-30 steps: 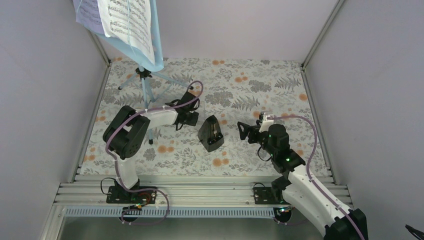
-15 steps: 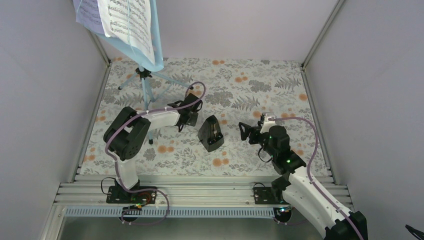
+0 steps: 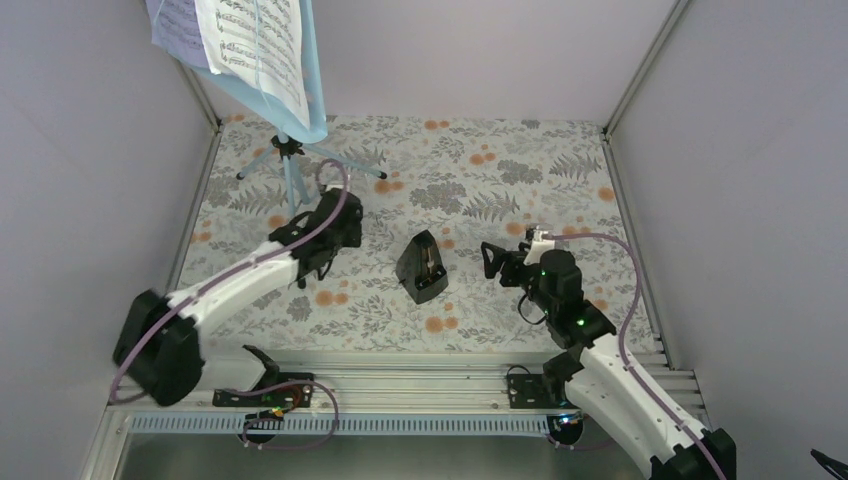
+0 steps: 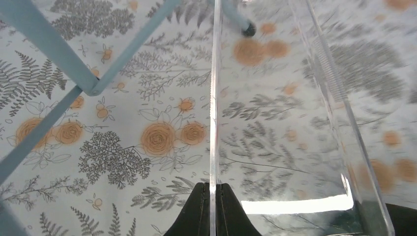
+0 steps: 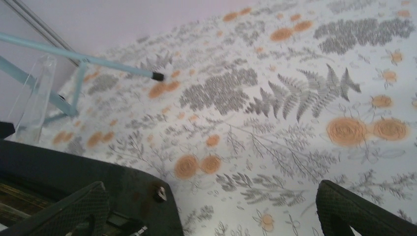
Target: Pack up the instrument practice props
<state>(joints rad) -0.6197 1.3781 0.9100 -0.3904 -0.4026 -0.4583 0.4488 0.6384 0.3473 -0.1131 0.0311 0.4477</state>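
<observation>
The black pyramid metronome (image 3: 422,268) stands mid-table; it also shows at the lower left of the right wrist view (image 5: 74,172). The light blue music stand (image 3: 300,95) stands at the back left on thin legs (image 4: 54,46), holding white sheet music (image 3: 255,50) and a lavender page (image 3: 180,25). My left gripper (image 3: 340,215) is by the stand's legs, left of the metronome. In its wrist view the left gripper (image 4: 213,196) is shut on the edge of a clear plastic cover (image 4: 275,123), which also shows in the right wrist view (image 5: 37,98). My right gripper (image 3: 490,262) is open and empty, right of the metronome (image 5: 211,211).
The floral table cover (image 3: 520,180) is enclosed by grey walls at the left, back and right. A stand leg tip (image 5: 157,76) reaches toward the table's middle. The aluminium rail (image 3: 400,385) with the arm bases runs along the near edge.
My left arm has swung left, away from the metronome toward the stand's legs, with the clear cover in its fingers. The right arm has barely moved.
</observation>
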